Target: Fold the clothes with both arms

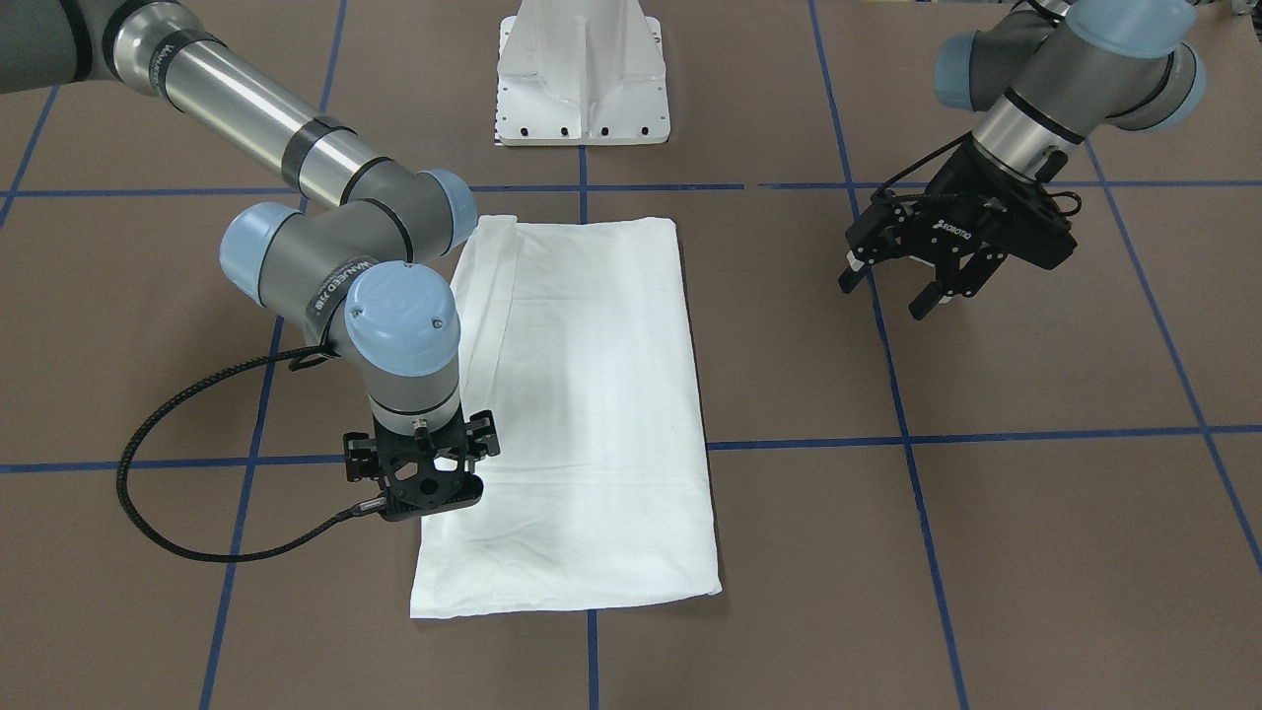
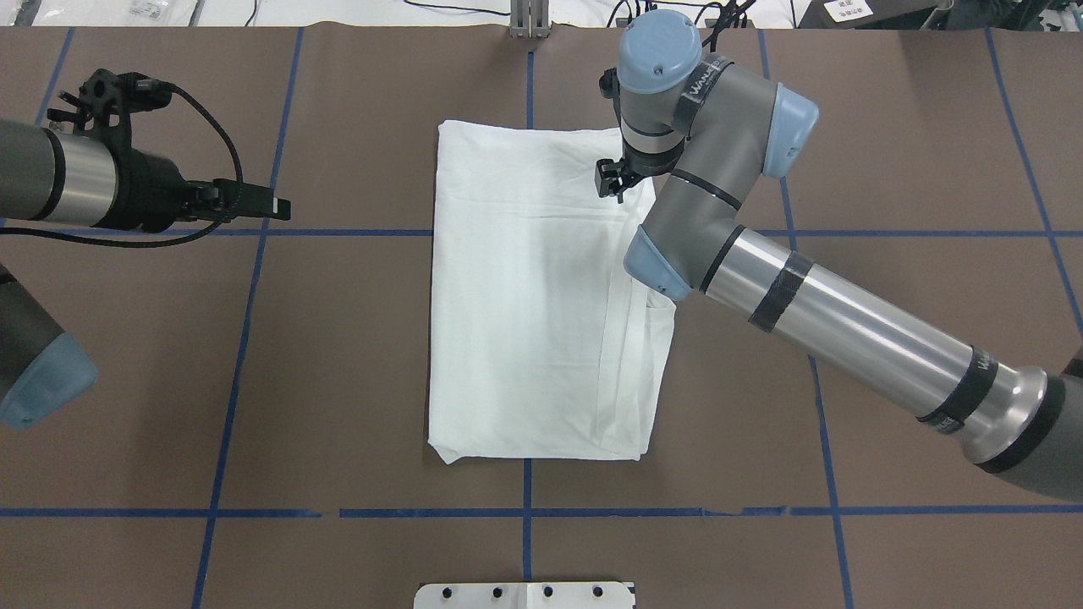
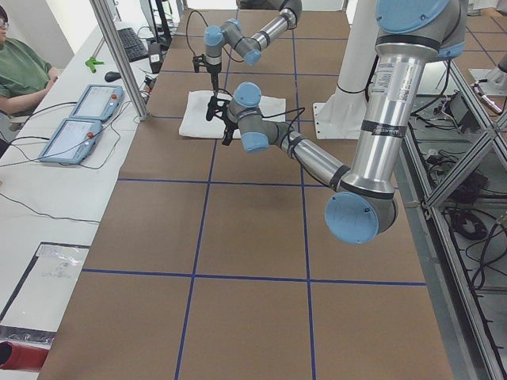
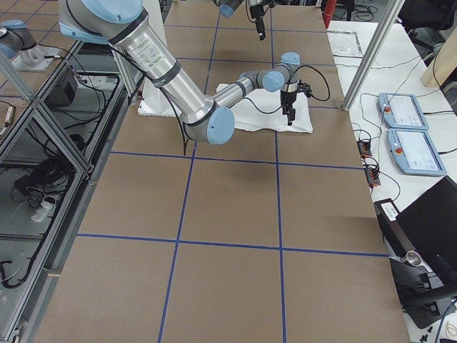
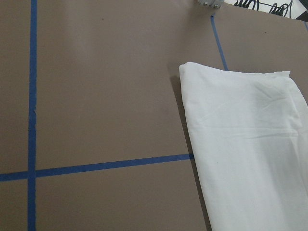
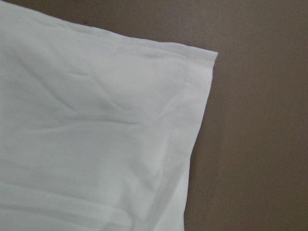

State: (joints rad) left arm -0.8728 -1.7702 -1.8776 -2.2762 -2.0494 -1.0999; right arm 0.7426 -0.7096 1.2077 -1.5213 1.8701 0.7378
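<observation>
The shirt [image 2: 525, 296] lies folded into a flat white oblong in the middle of the table [image 2: 338, 381], its long sides running from my edge toward the far edge. My left gripper [image 1: 892, 288] hangs off to its left, well apart from it, jaws spread wide and empty. My right gripper [image 2: 611, 179] points straight down at the shirt's far right corner. Its jaws stand wide open and empty, just above the cloth.
</observation>
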